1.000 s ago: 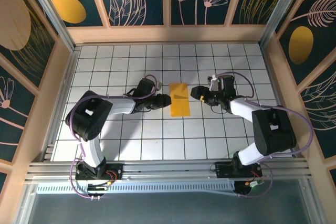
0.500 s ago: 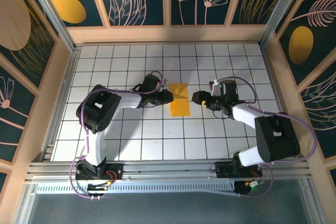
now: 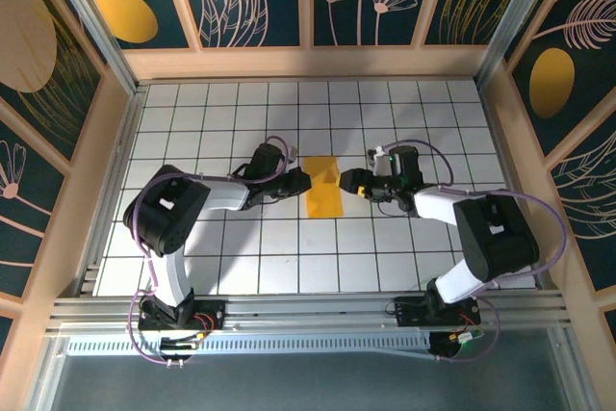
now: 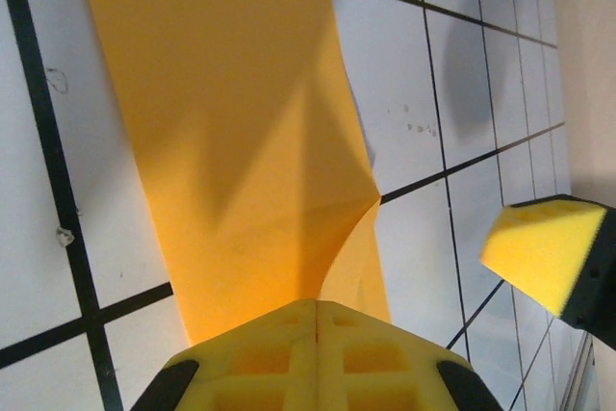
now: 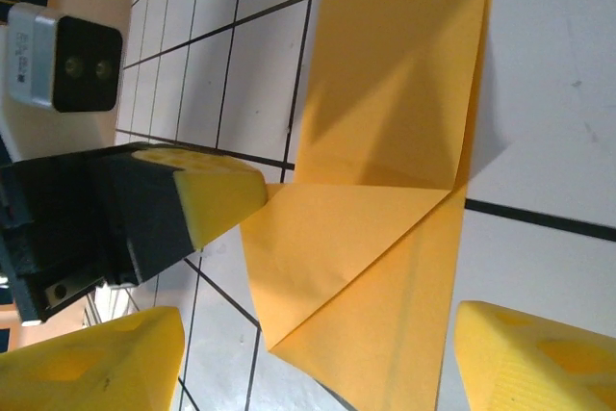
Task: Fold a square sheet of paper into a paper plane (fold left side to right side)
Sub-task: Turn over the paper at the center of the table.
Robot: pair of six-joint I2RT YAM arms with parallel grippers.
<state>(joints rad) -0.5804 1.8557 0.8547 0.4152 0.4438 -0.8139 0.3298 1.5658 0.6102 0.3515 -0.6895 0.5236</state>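
The square sheet of paper [image 3: 320, 194] lies folded into a narrow yellow-orange strip mid-table, with a triangular flap [image 5: 337, 238] raised off it. My left gripper [image 3: 301, 180] is at the strip's left edge. In the left wrist view its fingertips [image 4: 318, 320] are shut, and the paper [image 4: 231, 141] runs up into their seam. My right gripper [image 3: 348, 180] stands open at the strip's right edge. Its two yellow pads [image 5: 539, 353] straddle the paper [image 5: 385, 238] without touching it. The left gripper's fingers [image 5: 207, 194] meet the flap's corner.
The white gridded table [image 3: 241, 257] is boxed in by wooden walls [image 3: 308, 63] on three sides. The left wrist's camera housing [image 5: 63, 69] sits close behind the left fingers. The two grippers face each other about one tile apart.
The flat rectangle now has a flap lifted and looks about as wide as before. My right gripper has moved left to the paper's edge. The left arm has shifted and stays at the left edge.
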